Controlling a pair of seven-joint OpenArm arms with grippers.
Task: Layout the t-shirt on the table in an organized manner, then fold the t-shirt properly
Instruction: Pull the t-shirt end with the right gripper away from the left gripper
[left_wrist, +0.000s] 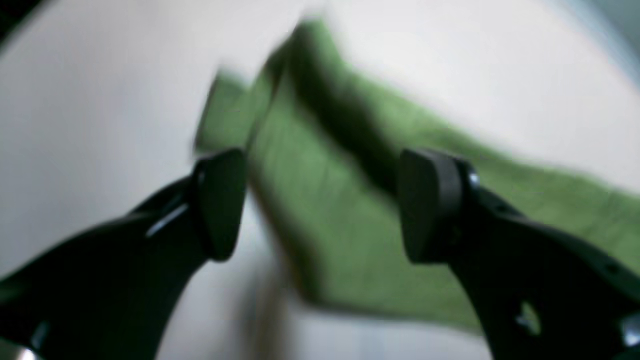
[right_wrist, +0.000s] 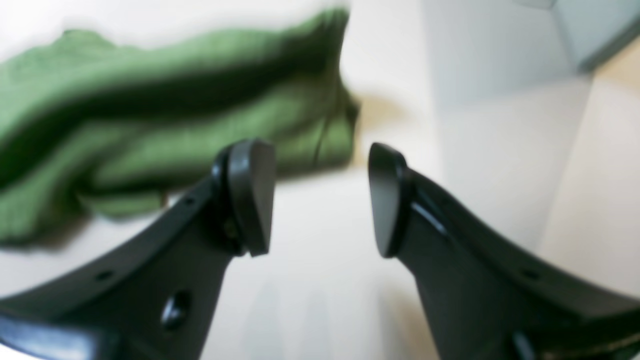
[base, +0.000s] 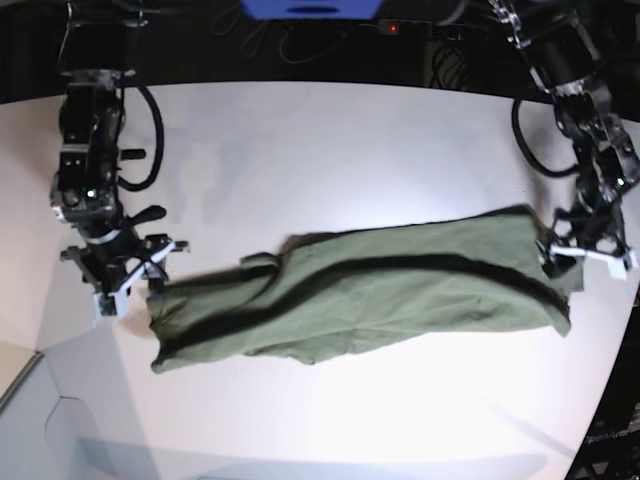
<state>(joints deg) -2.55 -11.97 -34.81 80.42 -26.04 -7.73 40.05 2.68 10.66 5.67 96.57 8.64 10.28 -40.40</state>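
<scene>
We judge the laying-out step unfinished: the wrinkled olive-green cotton t-shirt (base: 360, 297) lies bunched lengthwise across the middle of the glossy white worktop (base: 330, 140), both the left tool (left_wrist: 320, 205) and right tool (right_wrist: 320, 197) released, so next we must regrip its ends.

Both wrist views apparently motion-blurred.

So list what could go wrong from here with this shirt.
The t-shirt lies in a long, creased strip with a dark fold along it; folding now may lock those wrinkles in. Both grippers, left and right, have open jaws holding nothing, so a regrasp might catch several layers. The shirt's end by the left gripper is well in from the table edge and unlikely to slide off.
</scene>
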